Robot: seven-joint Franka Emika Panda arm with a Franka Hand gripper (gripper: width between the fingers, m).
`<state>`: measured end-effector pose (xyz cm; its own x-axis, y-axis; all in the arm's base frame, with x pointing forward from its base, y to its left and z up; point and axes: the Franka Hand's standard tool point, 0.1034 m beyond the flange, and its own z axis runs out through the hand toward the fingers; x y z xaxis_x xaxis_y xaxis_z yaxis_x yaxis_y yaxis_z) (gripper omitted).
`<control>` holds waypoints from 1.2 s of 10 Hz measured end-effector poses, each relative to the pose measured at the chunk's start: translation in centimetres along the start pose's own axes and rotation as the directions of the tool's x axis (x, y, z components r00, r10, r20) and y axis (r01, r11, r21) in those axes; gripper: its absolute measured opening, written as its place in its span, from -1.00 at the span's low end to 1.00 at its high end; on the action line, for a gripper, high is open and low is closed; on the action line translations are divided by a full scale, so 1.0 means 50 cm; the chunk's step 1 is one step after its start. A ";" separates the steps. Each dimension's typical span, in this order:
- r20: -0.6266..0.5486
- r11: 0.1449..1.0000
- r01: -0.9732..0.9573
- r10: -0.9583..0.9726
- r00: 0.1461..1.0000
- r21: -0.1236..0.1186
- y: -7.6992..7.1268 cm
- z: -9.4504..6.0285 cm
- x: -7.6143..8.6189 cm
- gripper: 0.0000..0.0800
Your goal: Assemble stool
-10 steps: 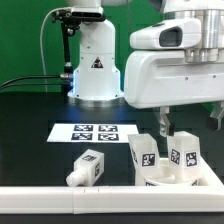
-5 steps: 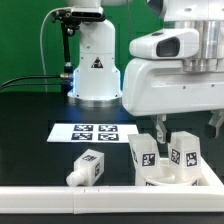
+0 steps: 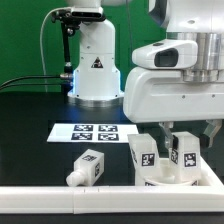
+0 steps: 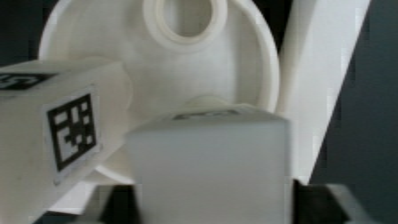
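The stool's round white seat (image 3: 152,180) (image 4: 187,70) lies at the exterior view's lower right with two tagged legs standing on it. My gripper (image 3: 185,138) (image 4: 214,206) has come down over the right leg (image 3: 184,153). In the wrist view that leg (image 4: 210,160) fills the space between my dark fingers (image 4: 118,205), and both pads are closing on its sides. The other standing leg (image 3: 144,154) (image 4: 63,115) is just beside it. A third leg (image 3: 88,167) lies loose on the black table, further to the exterior view's left.
The marker board (image 3: 95,132) lies flat in the middle of the table, in front of the arm's white base (image 3: 95,70). A long white rail (image 3: 90,197) runs along the front edge. Cables trail at the back left.
The gripper has come straight down onto the right standing leg, and its jaws are closing from wide open onto the leg's sides. The parts have not moved.
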<state>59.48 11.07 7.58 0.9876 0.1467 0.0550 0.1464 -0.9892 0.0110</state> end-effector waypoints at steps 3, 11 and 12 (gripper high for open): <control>0.001 0.989 -0.145 0.145 0.989 0.001 0.000 -0.001 0.000 -0.17; 0.035 0.424 -0.904 0.904 0.426 0.048 -0.005 -0.002 0.004 -0.16; 0.044 0.337 -0.940 0.940 0.339 0.044 -0.006 -0.002 0.003 -0.16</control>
<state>59.61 11.38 7.69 0.4751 -0.8798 -0.0146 -0.8768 -0.4719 -0.0922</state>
